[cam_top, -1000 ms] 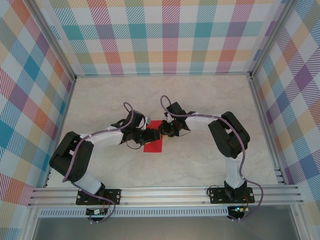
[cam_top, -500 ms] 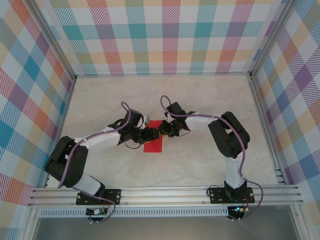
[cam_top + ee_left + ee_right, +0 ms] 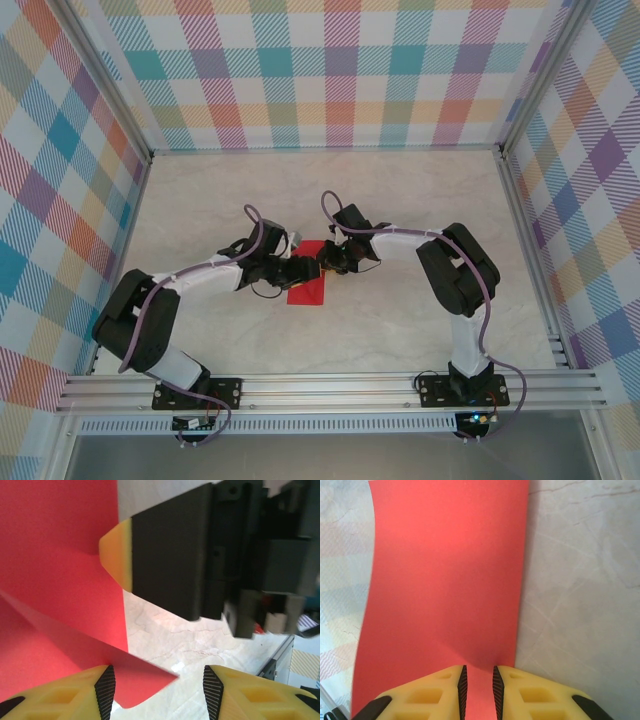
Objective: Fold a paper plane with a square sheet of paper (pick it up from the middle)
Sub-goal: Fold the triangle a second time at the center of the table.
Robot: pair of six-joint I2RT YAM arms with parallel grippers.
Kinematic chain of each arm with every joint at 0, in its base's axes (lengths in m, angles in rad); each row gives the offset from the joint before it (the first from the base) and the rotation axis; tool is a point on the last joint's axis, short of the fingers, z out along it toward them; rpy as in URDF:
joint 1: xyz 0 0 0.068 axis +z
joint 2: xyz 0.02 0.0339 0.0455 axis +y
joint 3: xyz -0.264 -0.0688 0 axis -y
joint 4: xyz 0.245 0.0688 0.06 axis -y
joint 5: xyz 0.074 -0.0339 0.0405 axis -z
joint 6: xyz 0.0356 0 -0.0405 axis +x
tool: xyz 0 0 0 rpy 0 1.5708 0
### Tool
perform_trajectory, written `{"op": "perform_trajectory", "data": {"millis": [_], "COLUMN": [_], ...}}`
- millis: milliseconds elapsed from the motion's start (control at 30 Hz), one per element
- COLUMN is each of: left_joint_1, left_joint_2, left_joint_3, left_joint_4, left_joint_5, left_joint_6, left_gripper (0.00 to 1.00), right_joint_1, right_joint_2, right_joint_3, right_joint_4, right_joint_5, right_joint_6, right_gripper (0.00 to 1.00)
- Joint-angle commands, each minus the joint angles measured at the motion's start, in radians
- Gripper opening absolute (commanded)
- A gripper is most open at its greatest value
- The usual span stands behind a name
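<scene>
The square sheet of paper is bright red and lies folded into a narrow strip on the marble table, between the two grippers. My right gripper comes from the right, and its jaws are nearly together on the paper near its right edge; the paper puckers there. In the left wrist view its yellow fingertip touches the red sheet. My left gripper is open; a raised pointed flap reaches in beside its left pad.
Checked walls close in the table on three sides, with aluminium frame posts at the edges. Both arm bases are bolted to the rail at the near edge. Bare marble lies all round the paper.
The left arm's elbow has shifted a little to the left and lower. Both grippers and the paper stay where they were.
</scene>
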Motion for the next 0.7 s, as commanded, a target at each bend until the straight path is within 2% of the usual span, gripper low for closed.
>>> {"op": "perform_trajectory", "data": {"millis": [0,233,467,667], "left_joint_1": [0.005,0.008,0.012,0.012], "left_joint_2": [0.036,0.046,0.054,0.057], "left_joint_3": [0.007,-0.002,-0.021,-0.022], "left_joint_4": [0.055,0.068,0.064,0.064], "left_joint_5": [-0.02,-0.067,-0.091,-0.099], "left_joint_6": [-0.017,-0.021,-0.02,-0.018], "left_gripper": [0.52,0.47,0.33,0.23], "right_joint_1": [0.004,0.001,-0.005,-0.006], "right_joint_2": [0.01,-0.061,-0.154,-0.162], "right_joint_3": [0.0,-0.021,-0.079,-0.113], "right_joint_4": [-0.036,-0.013,0.016,0.049], "right_joint_5": [0.023,0.021,0.015,-0.054], "right_joint_6": [0.001,-0.005,-0.014,-0.025], "right_gripper": [0.24,0.25,0.27,0.26]}}
